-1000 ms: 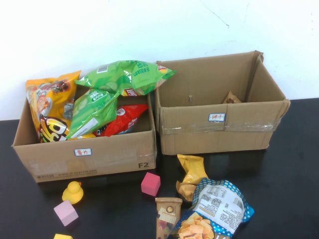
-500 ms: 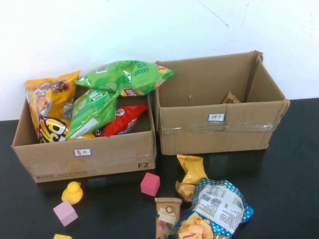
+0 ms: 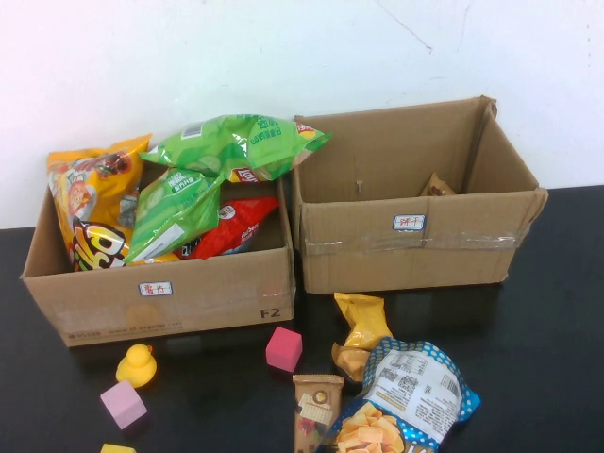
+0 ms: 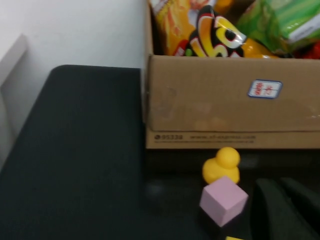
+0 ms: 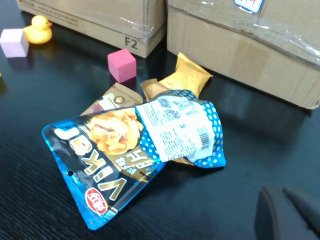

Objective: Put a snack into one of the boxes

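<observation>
A blue polka-dot snack bag lies on the black table in front of the right box; it also shows in the right wrist view. A yellow packet and a brown packet lie beside it. The left cardboard box holds several chip bags. The right cardboard box holds one small brown packet. My left gripper hovers near the lilac cube, fingers together, empty. My right gripper hovers over bare table beside the blue bag, fingers together, empty. Neither gripper shows in the high view.
A pink cube, a yellow duck and a lilac cube lie in front of the left box. A yellow block is at the front edge. A white wall stands behind the boxes.
</observation>
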You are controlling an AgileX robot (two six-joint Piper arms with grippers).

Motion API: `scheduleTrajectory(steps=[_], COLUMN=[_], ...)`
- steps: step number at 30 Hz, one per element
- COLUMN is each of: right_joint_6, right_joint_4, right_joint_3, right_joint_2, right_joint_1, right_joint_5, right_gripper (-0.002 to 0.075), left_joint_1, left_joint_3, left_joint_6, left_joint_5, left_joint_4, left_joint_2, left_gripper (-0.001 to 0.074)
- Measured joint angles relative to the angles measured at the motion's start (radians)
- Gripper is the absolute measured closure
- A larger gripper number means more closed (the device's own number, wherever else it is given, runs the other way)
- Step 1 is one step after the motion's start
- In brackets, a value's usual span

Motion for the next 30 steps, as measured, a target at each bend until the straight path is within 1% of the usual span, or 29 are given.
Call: scheduleTrajectory(steps=[4,7,30], right_joint_6=[0.000,0.000,0.000], right_joint_4=[0.012,0.016,0.020], right_joint_3=[0.000,0.000,0.000], right_joint_2=[0.000,0.000,0.000], right_joint_1=[0.000,0.000,0.000], right_joint_5=[0.001,0.001,0.001], right_gripper=[0.0727,0.0727,0.0727], left_joint_1=[-0.034,-0.042,-0.042], left_joint_3=[0.000,0.000,-0.001], left_joint_6=[0.000,0.000,0.000], left_joint_5=[0.004,0.004,0.013], left_joint_4=[0.000,0.000,-0.012], left_joint_2=[0.000,0.000,0.000], left_gripper=[0.0736,0.0736,0.0736])
